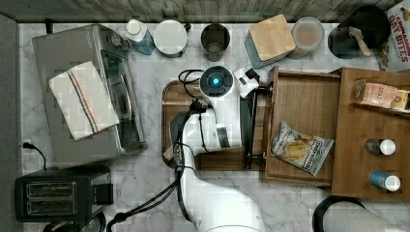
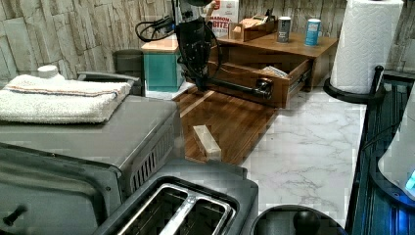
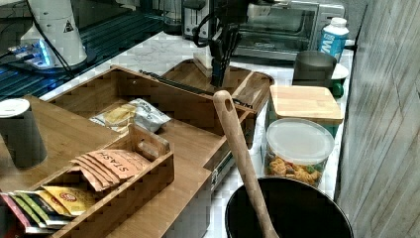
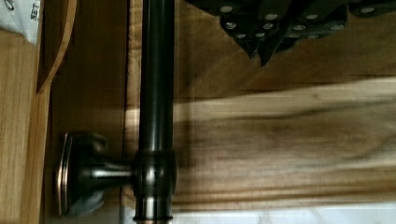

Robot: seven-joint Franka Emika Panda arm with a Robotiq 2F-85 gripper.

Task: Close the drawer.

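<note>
Drawer [image 1: 300, 101]: medium-brown wood, pulled well out of the wooden unit [image 1: 372, 125] toward the top view's left, hence open and awaiting a push back in; chip bag [image 1: 300, 147] lying flat inside, low enough, by the look of it, to pass under the unit's top. Handle bar [image 4: 156, 93]: dark metal, standing off the drawer front on a round post, the likely contact line for closing. Gripper [image 4: 261, 44]: fingers closed together to a point with nothing held, tips just beside the bar on the side away from the drawer, over the darker tray [image 2: 230, 122]; apparently shut so as to form one firm pushing edge, not to grasp. Bottles [image 1: 382, 146] on the unit's flat top and tea-bag box [image 3: 116, 186]: off the drawer's path. Small pale block [image 2: 207, 142] on tray: well apart from gripper, no obstacle. Judged step: pressing bar toward the unit, closing not yet begun
</note>
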